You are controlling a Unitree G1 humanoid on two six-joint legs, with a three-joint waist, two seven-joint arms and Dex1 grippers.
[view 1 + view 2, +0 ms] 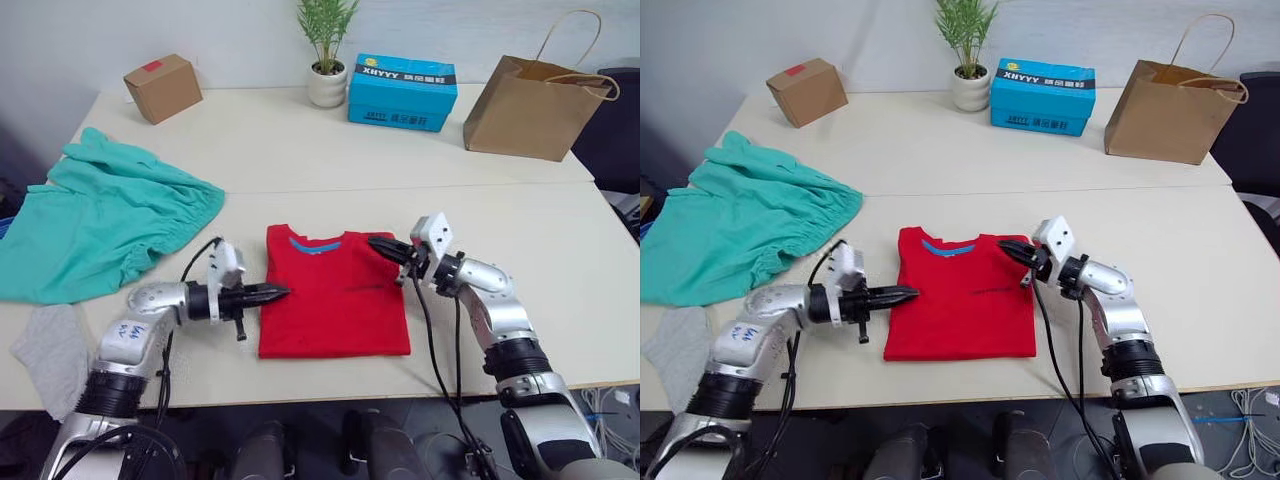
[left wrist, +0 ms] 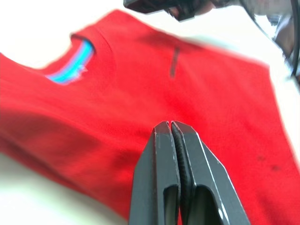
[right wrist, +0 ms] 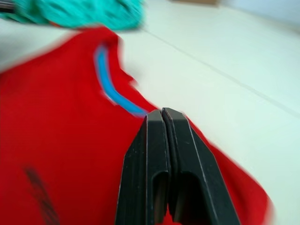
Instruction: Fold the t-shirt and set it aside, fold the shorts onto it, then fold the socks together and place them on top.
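The red t-shirt [image 1: 335,295] lies flat at the table's front centre, folded into a narrow rectangle with its blue collar lining at the far edge. My left gripper [image 1: 283,292] is shut, its tip at the shirt's left edge, and nothing shows between its fingers [image 2: 159,154]. My right gripper [image 1: 375,242] is shut too, its tip over the shirt's far right corner near the collar. The teal shorts [image 1: 100,215] lie crumpled at the left of the table. A grey sock [image 1: 50,350] lies at the front left corner.
Along the far edge stand a small cardboard box [image 1: 163,87], a potted plant [image 1: 327,75], a blue carton [image 1: 402,92] and a brown paper bag [image 1: 535,105]. Bare tabletop [image 1: 540,240] stretches to the right of the shirt.
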